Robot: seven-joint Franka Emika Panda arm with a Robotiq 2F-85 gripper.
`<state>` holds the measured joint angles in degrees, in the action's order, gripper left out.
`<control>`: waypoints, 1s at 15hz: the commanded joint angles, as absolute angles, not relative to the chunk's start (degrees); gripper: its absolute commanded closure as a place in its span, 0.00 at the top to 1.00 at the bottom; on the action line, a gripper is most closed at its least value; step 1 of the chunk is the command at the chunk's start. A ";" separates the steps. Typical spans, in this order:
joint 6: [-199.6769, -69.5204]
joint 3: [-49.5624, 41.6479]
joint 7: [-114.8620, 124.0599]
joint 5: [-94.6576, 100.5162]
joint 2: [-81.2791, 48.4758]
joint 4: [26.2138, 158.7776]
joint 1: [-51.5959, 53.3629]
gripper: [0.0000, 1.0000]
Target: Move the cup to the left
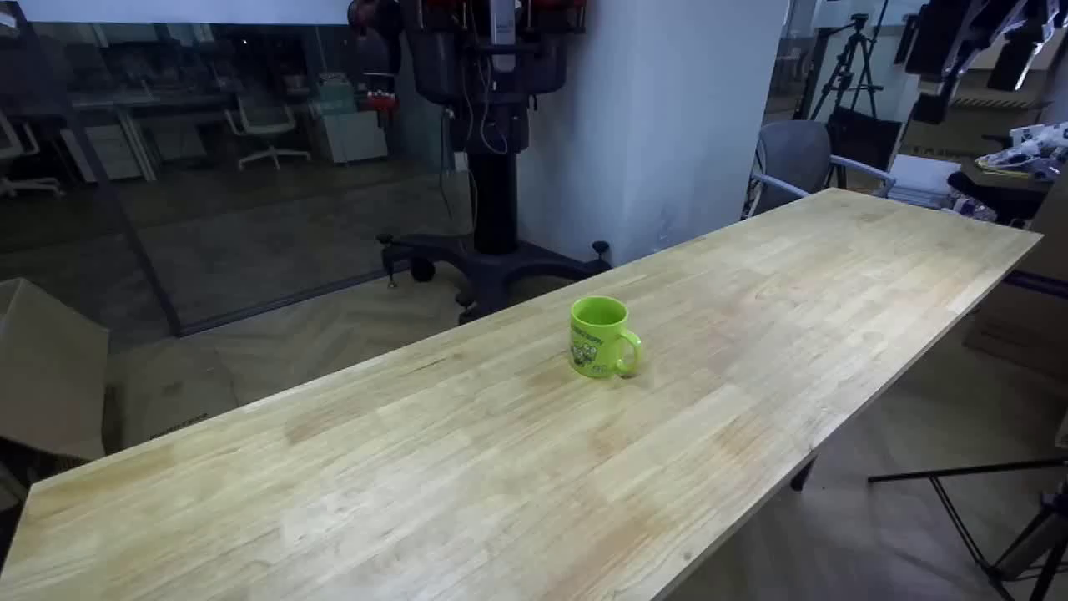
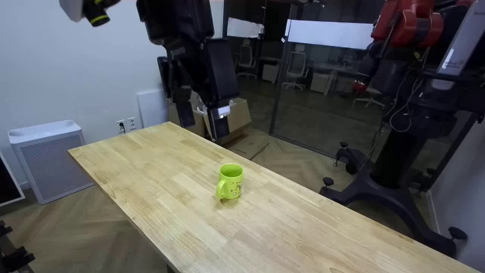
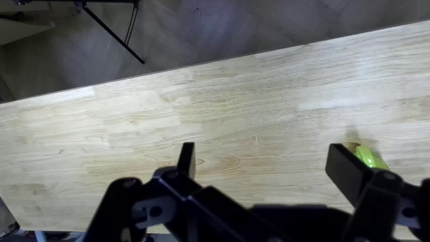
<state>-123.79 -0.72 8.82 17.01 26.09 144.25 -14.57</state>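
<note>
The cup is a small lime-green mug with a printed side and a side handle. It stands upright on the long wooden table in both exterior views [image 1: 597, 340] [image 2: 231, 182]. In the wrist view only its handle side [image 3: 369, 158] shows, at the right, partly hidden behind the right finger. My gripper [image 3: 262, 161] is open, with bare table between its fingers. It hangs above the table, apart from the cup. In an exterior view it shows at the upper middle [image 2: 202, 118], and it also shows at the top right in an exterior view [image 1: 972, 88].
The wooden table [image 1: 751, 317] is long and narrow, with open floor past its edges. A second robot on a wheeled base [image 1: 496, 259] stands beside the long edge. A grey chair [image 1: 793, 159] and a cardboard box [image 1: 50, 367] stand near the table's ends.
</note>
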 commanded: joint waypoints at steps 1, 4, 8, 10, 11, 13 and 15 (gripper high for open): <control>-123.52 -1.76 9.21 17.53 26.07 144.12 -13.44 1.00; -123.52 -1.76 9.21 17.53 26.07 144.12 -13.44 1.00; -123.52 -1.76 9.21 17.53 26.07 144.12 -13.44 1.00; -123.52 -1.76 9.21 17.53 26.07 144.12 -13.44 1.00; -123.52 -1.76 9.21 17.53 26.07 144.12 -13.44 1.00; -126.88 -1.83 11.11 17.01 26.52 144.72 -13.46 1.00; -133.23 -2.53 11.99 15.68 24.69 143.72 -13.22 1.00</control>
<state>-126.64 -1.24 9.14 16.75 26.05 144.35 -14.20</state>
